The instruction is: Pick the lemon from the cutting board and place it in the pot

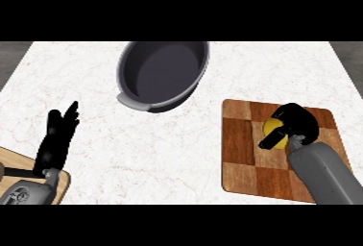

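At the far left the left hand (55,139) rests over the desk (142,158), fingers straight and pointing away from the robot, holding nothing. Its wrist lies over the corner of a pale wooden board (62,185) at the lower edge.

In the middle, toward the far side of the desk, the pot (163,72) stands with no lid, dark and oval, one handle turned toward the robot. Nothing shows inside it.

On the right the lemon (272,128) is on the cutting board (241,144), in its far half. The right hand (296,120) comes over it from the near side, fingers curled across the top and the thumb hooked along the lemon's left flank, so only a strip of yellow shows. Whether the fruit has left the wood cannot be told from above.

The step in hand looks like the grasp and lift. To do it well, the fingers and thumb should sit on opposite sides of the lemon's widest part before rising, since a round, smooth fruit will likely squirt out of an off-centre pinch. Lift straight up to clear the cutting board, then carry left and away, high enough to pass the pot's near rim. Release low over the middle of the pot, so the lemon does not bounce out.
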Controlling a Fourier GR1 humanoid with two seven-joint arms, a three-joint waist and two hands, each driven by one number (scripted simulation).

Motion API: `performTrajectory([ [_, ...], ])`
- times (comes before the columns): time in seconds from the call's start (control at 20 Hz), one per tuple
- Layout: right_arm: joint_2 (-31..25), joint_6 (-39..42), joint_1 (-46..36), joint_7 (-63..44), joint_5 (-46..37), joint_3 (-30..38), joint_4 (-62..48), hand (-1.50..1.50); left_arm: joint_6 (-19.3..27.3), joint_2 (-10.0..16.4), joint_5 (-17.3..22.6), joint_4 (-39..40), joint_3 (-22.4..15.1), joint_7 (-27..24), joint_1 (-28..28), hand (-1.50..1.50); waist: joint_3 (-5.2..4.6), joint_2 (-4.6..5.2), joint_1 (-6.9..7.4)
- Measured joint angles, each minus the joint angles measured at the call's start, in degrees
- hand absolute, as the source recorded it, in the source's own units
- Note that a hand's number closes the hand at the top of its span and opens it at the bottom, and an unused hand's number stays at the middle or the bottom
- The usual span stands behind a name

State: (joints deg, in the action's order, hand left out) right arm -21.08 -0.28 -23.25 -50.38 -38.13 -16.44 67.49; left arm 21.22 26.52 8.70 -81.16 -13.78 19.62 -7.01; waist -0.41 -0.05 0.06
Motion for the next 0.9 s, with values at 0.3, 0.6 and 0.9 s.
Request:
performTrajectory([
  [0.3, -0.66, -0.82, -1.13, -0.33, -4.68, -1.06, 1.4, 1.5, -0.54, -0.24, -0.17, -0.29, 0.53, 0.44, 0.29, 0.0, 0.01, 0.04, -0.12],
  [0.6, -2.27, 1.72, -0.19, 6.4, -5.34, -3.16, 4.02, 1.5, -0.82, -0.67, -0.58, -0.08, 1.07, -0.56, 0.46, 0.0, 0.26, 0.04, -0.24],
  [0.9, -5.53, 3.14, 0.64, 7.8, -8.86, -4.41, 11.38, 1.5, -0.73, -0.63, -1.16, -0.67, 1.39, 0.37, 0.91, 0.0, 0.05, 0.05, -0.51],
])
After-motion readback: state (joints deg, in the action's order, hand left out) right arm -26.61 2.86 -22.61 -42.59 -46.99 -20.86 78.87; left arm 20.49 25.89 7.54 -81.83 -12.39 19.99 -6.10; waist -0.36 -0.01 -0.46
